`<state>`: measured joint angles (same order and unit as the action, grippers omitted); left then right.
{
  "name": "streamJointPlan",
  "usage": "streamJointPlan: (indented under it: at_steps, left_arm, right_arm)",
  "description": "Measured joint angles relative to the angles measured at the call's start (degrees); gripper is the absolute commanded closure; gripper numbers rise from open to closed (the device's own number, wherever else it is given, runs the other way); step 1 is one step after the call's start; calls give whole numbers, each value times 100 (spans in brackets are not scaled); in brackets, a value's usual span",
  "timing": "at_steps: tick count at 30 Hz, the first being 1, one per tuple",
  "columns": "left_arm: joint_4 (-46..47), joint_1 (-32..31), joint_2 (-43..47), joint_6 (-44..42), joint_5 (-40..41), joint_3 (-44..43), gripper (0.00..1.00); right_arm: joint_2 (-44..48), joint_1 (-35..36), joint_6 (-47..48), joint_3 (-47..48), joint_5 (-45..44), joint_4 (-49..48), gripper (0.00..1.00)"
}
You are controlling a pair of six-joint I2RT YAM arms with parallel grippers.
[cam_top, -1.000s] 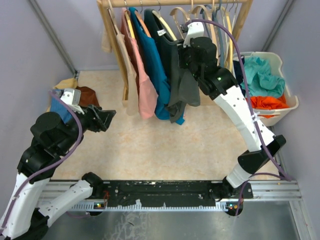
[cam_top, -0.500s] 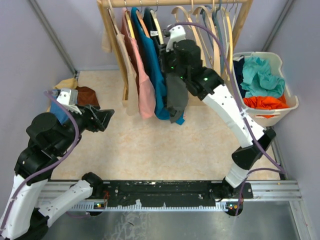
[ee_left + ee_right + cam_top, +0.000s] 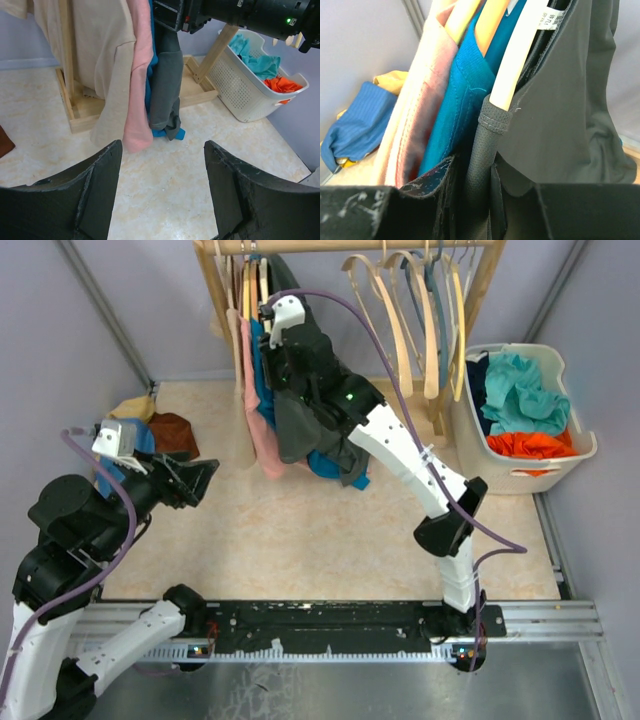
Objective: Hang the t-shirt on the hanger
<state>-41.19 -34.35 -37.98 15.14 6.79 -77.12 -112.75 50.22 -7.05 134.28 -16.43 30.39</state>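
T-shirt [image 3: 560, 100]: likely handling soft, light, floppy
Best hold: bunching fabric beside the hanger [image 3: 517, 55] tip
Right hand [image 3: 472, 170]: pinching that fabric
Left hand [image 3: 162, 165]: hovering open

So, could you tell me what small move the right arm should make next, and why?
Probably open the right gripper slightly and see if the t-shirt stays up. Its fingers pinch the grey fabric just below the collar, where the hanger runs into the shirt, and it hangs beside the teal shirt on the rack. The hook is hidden, so release gently.
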Motion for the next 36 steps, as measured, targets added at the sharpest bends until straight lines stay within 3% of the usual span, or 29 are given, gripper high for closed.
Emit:
streamJointPlan:
  at_steps: [6,16,22,36]
  left_arm:
    - [-2,0,31,0,-35,-2,28]
    - [4,0,33,2,-107,-4,28]
    - [7,0,33,4,-149,-4,28]
    - [7,0,20,4,-149,-4,28]
  right_arm:
    - [-507,149,37,769,4,229,76]
    - [-483,177,-24,315,138,-437,72]
    - [-356,221,-11,-162,284,-798,45]
    - [518,328,109,-1014,52,-640,21]
